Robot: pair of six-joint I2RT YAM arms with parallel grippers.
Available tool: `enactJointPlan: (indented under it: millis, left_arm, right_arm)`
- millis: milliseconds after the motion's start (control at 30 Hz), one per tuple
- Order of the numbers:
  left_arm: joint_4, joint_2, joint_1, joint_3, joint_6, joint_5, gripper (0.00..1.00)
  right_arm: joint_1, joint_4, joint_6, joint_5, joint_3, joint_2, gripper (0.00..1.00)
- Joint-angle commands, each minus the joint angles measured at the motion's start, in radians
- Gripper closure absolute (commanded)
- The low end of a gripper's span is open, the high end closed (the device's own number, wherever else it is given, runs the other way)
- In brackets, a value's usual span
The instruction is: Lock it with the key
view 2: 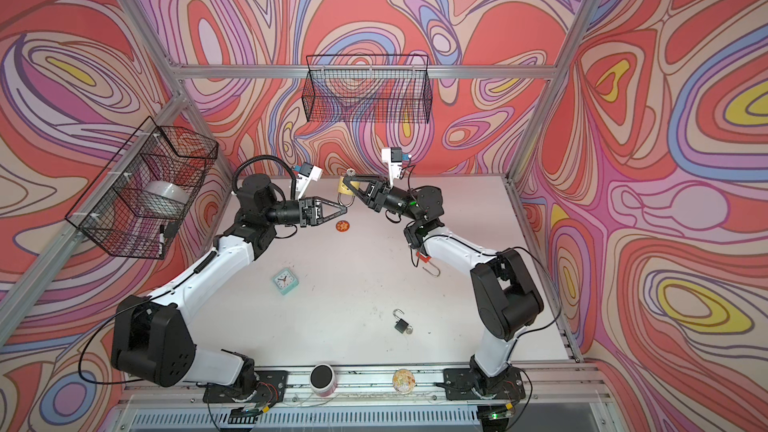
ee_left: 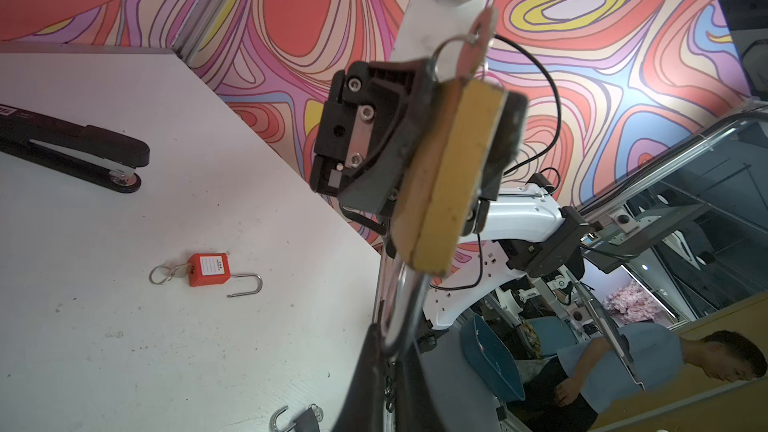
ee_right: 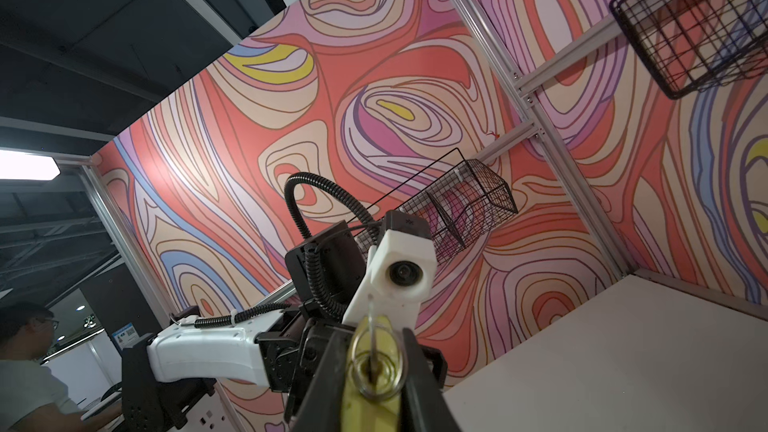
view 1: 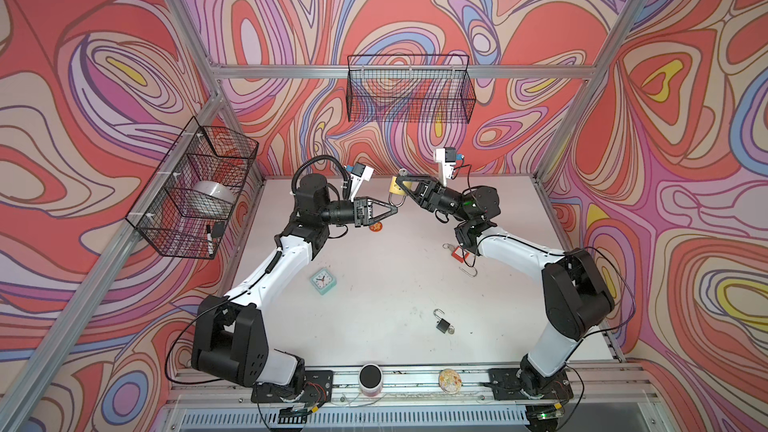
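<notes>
A brass lock [view 1: 396, 192] hangs in the air over the back of the table in both top views. My right gripper [view 1: 400, 185] is shut on its body, one finger on each flat side, as the right wrist view shows [ee_right: 374, 398]. The key [ee_right: 373, 340] stands in the keyhole, with a wire ring [ee_right: 376, 384] round it. The key [view 1: 402, 172] points up and away from the table. My left gripper [view 1: 394, 210] comes in from the left, shut on the lock's steel shackle [ee_left: 400, 305]. The shackle's ends are hidden from me.
On the table lie a red padlock [view 1: 457, 254] with an open shackle, a black padlock [view 1: 443, 325], a teal clock [view 1: 323, 280], an orange disc [view 1: 376, 226] and a black stapler [ee_left: 75, 151]. Wire baskets [view 1: 409, 89] hang on the walls. A jar [view 1: 370, 378] stands at the front rail.
</notes>
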Motion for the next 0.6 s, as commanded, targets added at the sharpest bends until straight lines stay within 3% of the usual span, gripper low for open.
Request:
enactJointPlan:
  millis: [0,433,567]
  left_arm:
    - [0.346,-0.013,0.062,0.061,-0.141,-0.104,1.00]
    - [0.366,-0.018,0.071,0.067,-0.172,-0.099,1.00]
    - [0.300,-0.034,0.074,0.072,-0.131,-0.095,0.99]
  right_arm:
    - [0.034,-0.089,0.000,-0.257,-0.064,-0.035,1.00]
    - [0.026,-0.264,-0.094,-0.293,-0.073,-0.091,1.00]
    - [-0.016,-0.117,-0.021,-0.230,-0.109,-0.099,1.00]
